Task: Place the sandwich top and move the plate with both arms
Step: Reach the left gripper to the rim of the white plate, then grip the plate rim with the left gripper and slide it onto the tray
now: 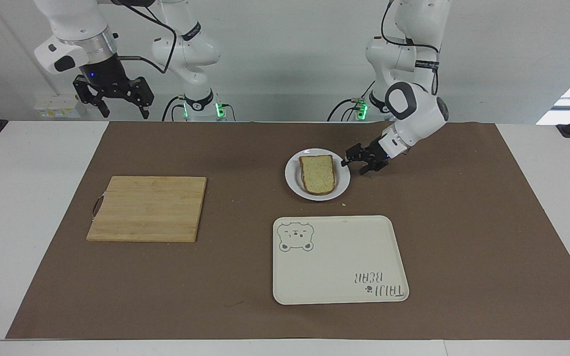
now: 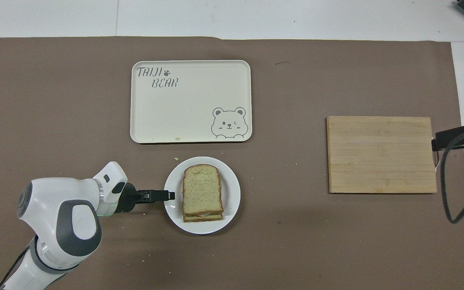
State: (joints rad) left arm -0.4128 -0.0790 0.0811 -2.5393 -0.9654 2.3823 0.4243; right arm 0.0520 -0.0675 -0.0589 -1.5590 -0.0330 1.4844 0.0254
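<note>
**Left claw at the plate's rim, sandwich already topped**

On the brown table mat in the facing view, the small round white plate (image 1: 317, 174) sits between the robots and the cream rectangular tray with a bear drawing (image 1: 339, 258). The plain speckled slice of light-brown bread, the sandwich top (image 1: 317, 173), lies flat on the stack on that plate, so the placing looks done. The left gripper (image 1: 353, 165) is low, level with the plate's rim on the side toward the left arm's end, its fingers spread and empty, likely lined up to pinch the rim. The right gripper (image 1: 112, 101) waits high over the table edge beyond the pale wooden cutting board (image 1: 147, 208), jaws open, holding nothing

From the overhead view, the left gripper (image 2: 169, 195) points sideways at the plate (image 2: 232, 193), its tip overlapping the rim beside the sandwich top (image 2: 201, 189); filling shows beneath that slice. Of the right gripper (image 2: 443, 141) only a dark tip shows, by the board (image 2: 381, 154)
</note>
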